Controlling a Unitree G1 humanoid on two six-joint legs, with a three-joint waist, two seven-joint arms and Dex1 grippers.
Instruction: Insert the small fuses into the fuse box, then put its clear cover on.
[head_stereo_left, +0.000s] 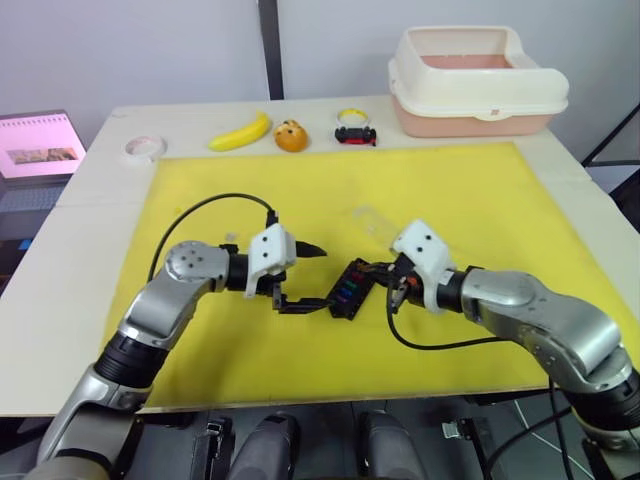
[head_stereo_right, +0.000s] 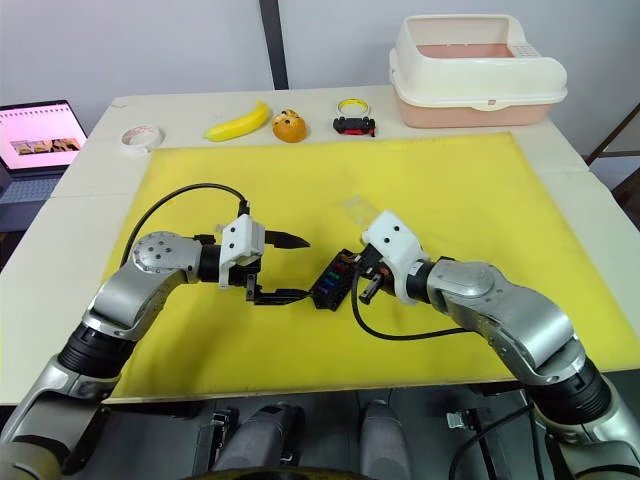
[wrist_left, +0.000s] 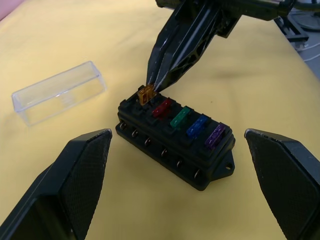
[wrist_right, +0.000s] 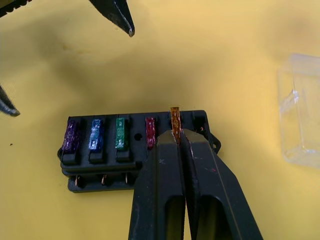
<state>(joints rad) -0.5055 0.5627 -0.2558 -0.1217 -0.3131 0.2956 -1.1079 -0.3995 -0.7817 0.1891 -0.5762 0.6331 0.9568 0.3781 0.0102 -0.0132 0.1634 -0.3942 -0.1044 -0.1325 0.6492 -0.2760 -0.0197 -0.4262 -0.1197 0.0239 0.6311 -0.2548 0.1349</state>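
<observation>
The black fuse box (head_stereo_left: 350, 290) lies on the yellow mat between my two grippers. Purple, blue, green and red small fuses (wrist_right: 120, 133) sit in a row in its slots. My right gripper (wrist_right: 178, 137) is shut on an orange-brown fuse (wrist_right: 174, 119), holding it upright at the slot beside the red one, at the box's end (wrist_left: 145, 93). My left gripper (head_stereo_left: 322, 277) stands open on the box's other side, one finger on each side and not touching it. The clear cover (head_stereo_left: 372, 222) lies on the mat just beyond the box.
A yellow mat (head_stereo_left: 480, 200) covers most of the table. Along the far edge lie a white tape roll (head_stereo_left: 145, 148), a banana (head_stereo_left: 240, 132), an orange toy (head_stereo_left: 290, 135) and a small toy car (head_stereo_left: 355, 133). A beige bin (head_stereo_left: 475, 80) stands far right; a laptop (head_stereo_left: 35, 150) sits off-table left.
</observation>
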